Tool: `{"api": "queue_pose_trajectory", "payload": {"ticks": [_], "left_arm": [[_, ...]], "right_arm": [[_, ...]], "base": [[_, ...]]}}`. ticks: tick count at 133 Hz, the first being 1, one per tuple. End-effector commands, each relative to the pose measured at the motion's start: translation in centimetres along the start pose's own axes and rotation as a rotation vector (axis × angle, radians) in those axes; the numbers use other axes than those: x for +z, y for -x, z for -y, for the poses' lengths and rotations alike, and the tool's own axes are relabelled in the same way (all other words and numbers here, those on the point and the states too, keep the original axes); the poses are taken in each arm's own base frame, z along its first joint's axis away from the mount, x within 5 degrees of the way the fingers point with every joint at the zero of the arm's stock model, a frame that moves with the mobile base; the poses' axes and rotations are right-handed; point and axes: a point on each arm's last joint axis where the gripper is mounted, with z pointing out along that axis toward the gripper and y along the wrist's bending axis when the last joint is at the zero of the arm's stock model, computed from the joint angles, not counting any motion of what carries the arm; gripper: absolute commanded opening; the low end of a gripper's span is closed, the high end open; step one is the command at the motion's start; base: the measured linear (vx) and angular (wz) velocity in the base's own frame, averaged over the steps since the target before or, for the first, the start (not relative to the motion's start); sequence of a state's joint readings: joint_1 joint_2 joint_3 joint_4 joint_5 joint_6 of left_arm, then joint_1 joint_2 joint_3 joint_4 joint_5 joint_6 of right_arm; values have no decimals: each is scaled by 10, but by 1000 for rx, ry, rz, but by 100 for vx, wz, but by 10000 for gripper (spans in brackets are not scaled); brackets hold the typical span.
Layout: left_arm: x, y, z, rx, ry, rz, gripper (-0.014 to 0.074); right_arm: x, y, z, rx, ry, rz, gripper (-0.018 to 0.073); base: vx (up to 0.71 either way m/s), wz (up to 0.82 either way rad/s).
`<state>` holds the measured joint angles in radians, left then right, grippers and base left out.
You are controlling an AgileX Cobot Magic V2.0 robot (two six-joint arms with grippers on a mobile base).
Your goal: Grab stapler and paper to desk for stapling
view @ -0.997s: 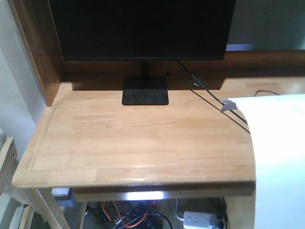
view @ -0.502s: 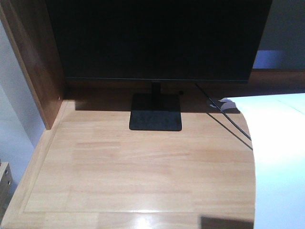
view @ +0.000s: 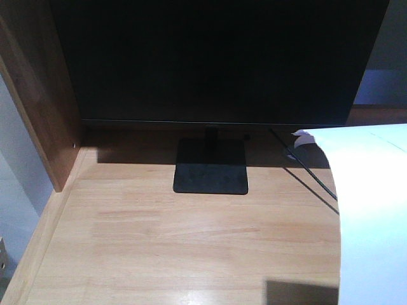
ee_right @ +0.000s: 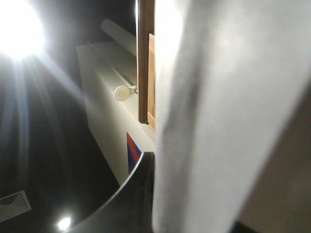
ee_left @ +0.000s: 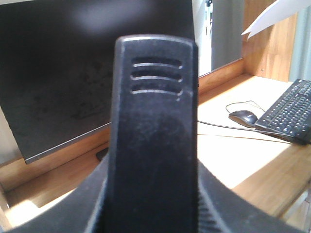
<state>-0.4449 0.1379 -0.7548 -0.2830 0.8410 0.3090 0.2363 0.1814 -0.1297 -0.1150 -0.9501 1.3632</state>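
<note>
The small black plastic stapler [ee_left: 153,145] is clamped in the left tool [ee_left: 153,211], off the light wooden tabletop [view: 178,235] near its front edge. The right tool [ee_right: 132,196] pinches the white paper sheet [view: 372,210] above the tabletop's right edge.

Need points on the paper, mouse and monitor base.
paper [view: 372,210], front view, middle of the white sheet.
mouse [ee_left: 243,117], left wrist view, top of its dark shell.
monitor base [view: 211,168], front view, centre of the flat black plate.
</note>
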Motion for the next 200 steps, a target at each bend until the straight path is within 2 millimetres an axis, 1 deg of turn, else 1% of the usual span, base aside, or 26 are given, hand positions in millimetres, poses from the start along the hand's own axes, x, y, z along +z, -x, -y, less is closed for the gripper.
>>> {"api": "queue_pose_trajectory", "payload": {"ticks": [1,151,169,177,187,193,194,200], "left_arm": [[-2,17,-2,-15,17,121,-6],[-2,17,-2,-16,16,121,-6],[-2,20,-4,-14,30,159,-6],[0,23,-5,-16,39,176,-6],[8,27,-8,-22,49,184,-6],[15,30,-11,-29,55,184,-6],[19,31,-12,-32,56,176,-6],[29,34,-15,-39,63,170,-6]], "right_arm": [[6,2,-6,-17,44,10,-6],[6,2,-6,-17,43,10,-6],[6,2,-6,-17,43,10,-6],[6,2,-6,-17,43,10,-6],[6,2,-6,-17,43,11,-6],[6,2,-6,-17,43,11,-6],[6,2,-6,-17,43,10,-6],[6,2,-6,-17,43,10,-6]], "base": [[4,-2],[0,0],[0,0],[0,0],[0,0],[0,0],[0,0],[0,0]]}}
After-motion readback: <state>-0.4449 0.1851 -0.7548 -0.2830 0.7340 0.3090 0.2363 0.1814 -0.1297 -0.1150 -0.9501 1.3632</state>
